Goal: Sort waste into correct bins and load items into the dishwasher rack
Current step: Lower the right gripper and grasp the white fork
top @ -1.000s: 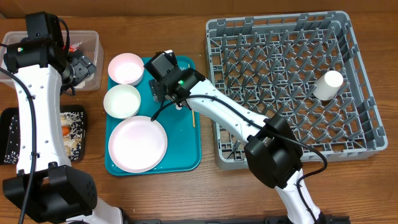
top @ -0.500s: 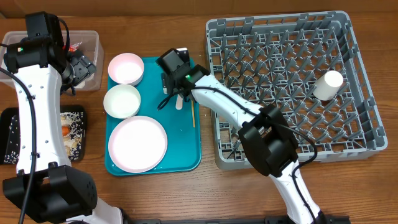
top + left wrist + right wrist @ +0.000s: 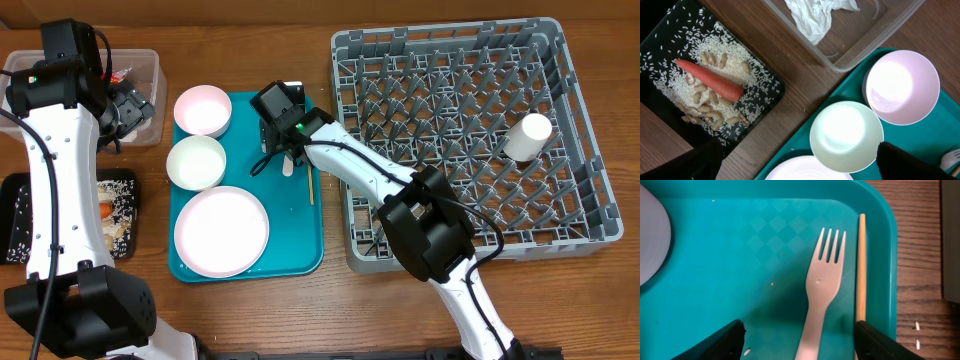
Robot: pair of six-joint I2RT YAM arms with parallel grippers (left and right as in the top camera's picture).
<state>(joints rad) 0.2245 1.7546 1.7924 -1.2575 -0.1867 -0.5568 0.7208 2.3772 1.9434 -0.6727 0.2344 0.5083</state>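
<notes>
Right gripper (image 3: 799, 335) fingers are parted astride the fork (image 3: 826, 280), nothing gripped. The stick (image 3: 861, 265), just beside one finger, could be pinched too. Left gripper (image 3: 802, 164) is spread, empty.

A robot lab bench staged as a kitchen clean-up station: two robot arms (image 3: 352, 176) reach over a plain wooden table (image 3: 250, 310). A teal tray (image 3: 295, 235) of white dishes (image 3: 221, 231) lies under the right gripper (image 3: 285, 152), and a grey dishwasher rack (image 3: 450, 35) sits just to its right.
</notes>
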